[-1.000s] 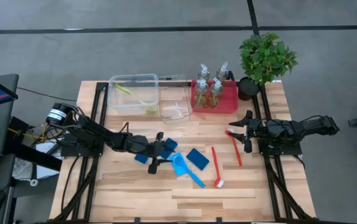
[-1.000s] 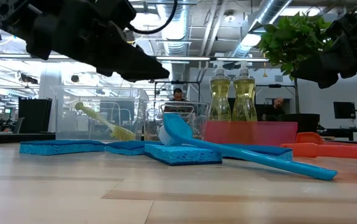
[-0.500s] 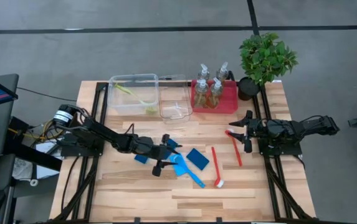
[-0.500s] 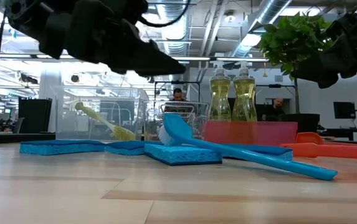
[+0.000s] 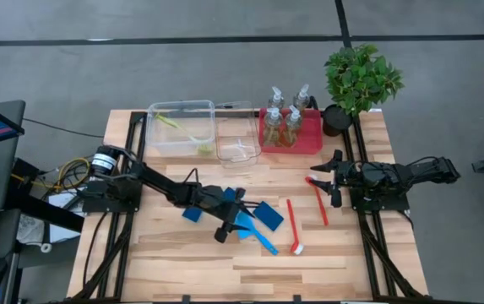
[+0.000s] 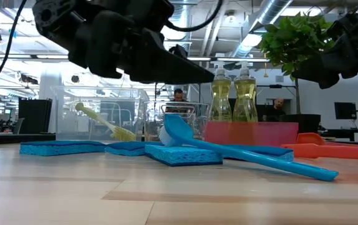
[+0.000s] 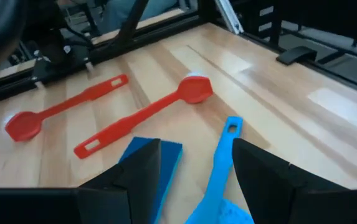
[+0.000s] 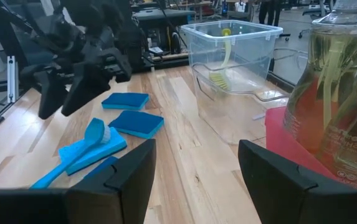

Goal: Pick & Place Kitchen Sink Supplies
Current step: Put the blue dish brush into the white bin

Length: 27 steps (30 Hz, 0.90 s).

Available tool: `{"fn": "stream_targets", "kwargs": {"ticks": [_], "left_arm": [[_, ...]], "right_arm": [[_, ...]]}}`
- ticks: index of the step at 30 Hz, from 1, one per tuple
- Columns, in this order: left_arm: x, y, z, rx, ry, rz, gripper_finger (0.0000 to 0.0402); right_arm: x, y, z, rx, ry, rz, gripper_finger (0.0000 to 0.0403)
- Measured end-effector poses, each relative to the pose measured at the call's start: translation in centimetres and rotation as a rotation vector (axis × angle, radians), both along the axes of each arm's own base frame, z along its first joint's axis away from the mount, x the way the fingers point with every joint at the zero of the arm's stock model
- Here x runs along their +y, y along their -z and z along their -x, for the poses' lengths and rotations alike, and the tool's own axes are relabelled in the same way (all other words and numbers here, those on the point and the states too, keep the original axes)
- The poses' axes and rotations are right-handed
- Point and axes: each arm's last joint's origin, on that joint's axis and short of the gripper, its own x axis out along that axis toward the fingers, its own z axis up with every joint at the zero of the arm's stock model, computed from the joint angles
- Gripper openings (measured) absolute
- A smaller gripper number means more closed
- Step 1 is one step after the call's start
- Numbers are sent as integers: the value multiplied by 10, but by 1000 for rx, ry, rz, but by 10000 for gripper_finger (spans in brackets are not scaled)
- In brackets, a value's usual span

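— Blue brush [image 5: 254, 232] lies right under the left gripper [image 5: 230, 221], seen from above?
— Yes, fingers spread above its head, probably lining up a grab; the right gripper [image 5: 335, 179] waits, apart, beside a red brush [image 5: 317, 199].
— Table level?
— It shows clear air beneath that gripper.
— Left wrist?
— Blue handle [image 7: 217, 168] between the prongs, sponge [image 7: 153, 168] beside, red brushes beyond.

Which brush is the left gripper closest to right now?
The blue brush. The open left gripper hovers right over its head, beside the sponges. The two red brushes lie farther right, and the green brush sits in a bin.
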Motion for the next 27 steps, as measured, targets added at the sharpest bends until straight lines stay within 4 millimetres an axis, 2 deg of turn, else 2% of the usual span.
{"fn": "stream_targets", "kwargs": {"ticks": [9, 13, 27], "left_arm": [[21, 16, -3, 142, -10, -31, 200], [21, 26, -4, 173, 16, -24, 200], [22, 35, 1, 252, 16, -102, 200]], "right_arm": [[0, 0, 0, 2, 0, 0, 221], [0, 0, 0, 3, 0, 1, 221], [0, 1, 0, 13, 0, 3, 221]]}}
